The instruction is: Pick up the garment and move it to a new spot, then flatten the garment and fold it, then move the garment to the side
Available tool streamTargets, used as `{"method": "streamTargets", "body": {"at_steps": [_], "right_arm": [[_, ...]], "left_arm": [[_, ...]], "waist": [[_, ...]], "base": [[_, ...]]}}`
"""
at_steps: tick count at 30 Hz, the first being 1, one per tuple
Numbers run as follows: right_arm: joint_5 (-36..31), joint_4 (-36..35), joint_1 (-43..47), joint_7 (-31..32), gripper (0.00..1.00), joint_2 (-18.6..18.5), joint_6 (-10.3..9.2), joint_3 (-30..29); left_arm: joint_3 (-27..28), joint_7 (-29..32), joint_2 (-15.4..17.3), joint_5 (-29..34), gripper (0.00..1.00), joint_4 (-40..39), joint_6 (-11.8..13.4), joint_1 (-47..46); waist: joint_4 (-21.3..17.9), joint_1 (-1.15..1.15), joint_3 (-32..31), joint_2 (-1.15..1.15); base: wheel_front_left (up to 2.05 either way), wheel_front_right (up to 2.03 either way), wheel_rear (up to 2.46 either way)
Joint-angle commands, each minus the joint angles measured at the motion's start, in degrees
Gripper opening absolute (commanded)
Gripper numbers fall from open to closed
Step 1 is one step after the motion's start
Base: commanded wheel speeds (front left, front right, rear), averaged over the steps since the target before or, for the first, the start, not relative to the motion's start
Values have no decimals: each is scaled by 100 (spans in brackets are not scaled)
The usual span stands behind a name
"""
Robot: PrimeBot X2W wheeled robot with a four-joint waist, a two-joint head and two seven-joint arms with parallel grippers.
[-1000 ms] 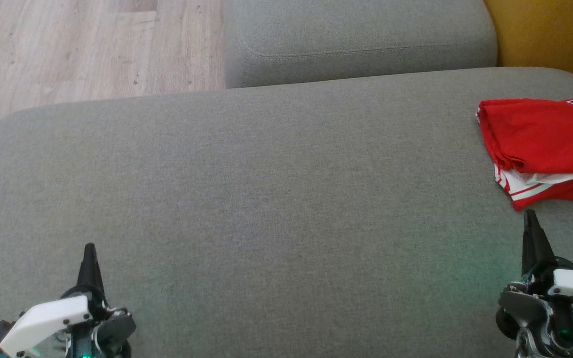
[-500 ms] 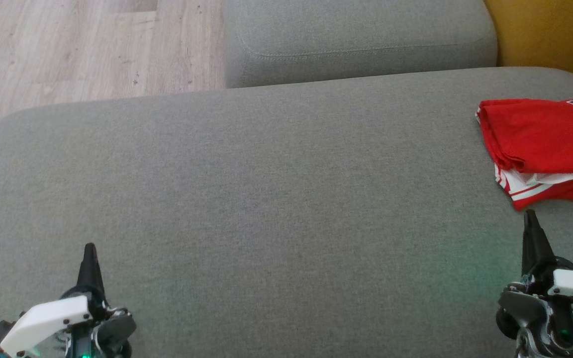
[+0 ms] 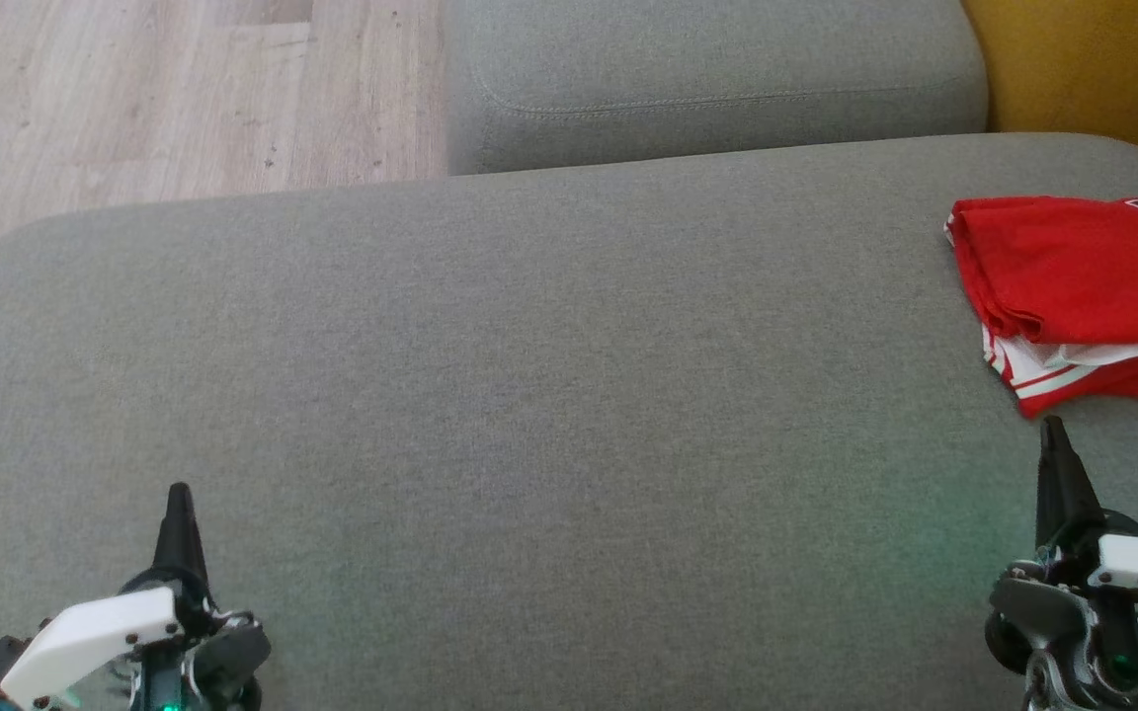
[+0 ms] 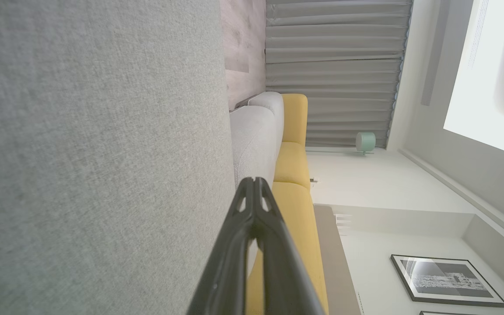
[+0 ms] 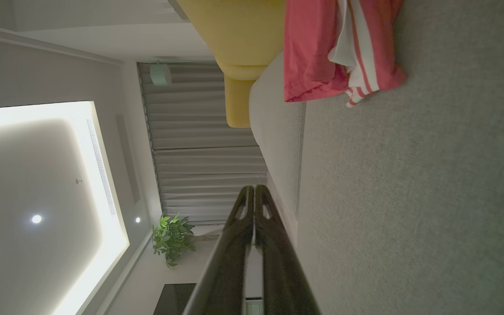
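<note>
The folded garment (image 3: 1073, 286) is laid at the cushion's (image 3: 529, 395) right edge; left gripper (image 3: 179, 491) and right gripper (image 3: 1051, 425) are closed, empty.

The left hand (image 4: 254, 186), fingers seemingly pressed together, hovers beside the grey cushion (image 4: 94, 153).

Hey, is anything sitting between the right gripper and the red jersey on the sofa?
Nothing visible does. Bare grey cushion separates the right gripper from the red jersey, which lies just ahead of its shut fingertips.
</note>
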Motion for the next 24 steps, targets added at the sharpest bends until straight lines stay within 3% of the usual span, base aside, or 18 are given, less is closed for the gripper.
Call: {"method": "streamTargets", "body": {"at_steps": [1,24], "right_arm": [[32,-178,-312,38,0,-24,-4,112],[32,-178,-312,39,0,-24,-4,112]], "left_arm": [[229,25,28,79,0,-162,-40,-286],[240,34,20,88,0,-162,-40,-287]], "waist": [[0,0,0,0],[0,0,0,0]], "base": [[0,0,0],[0,0,0]]}}
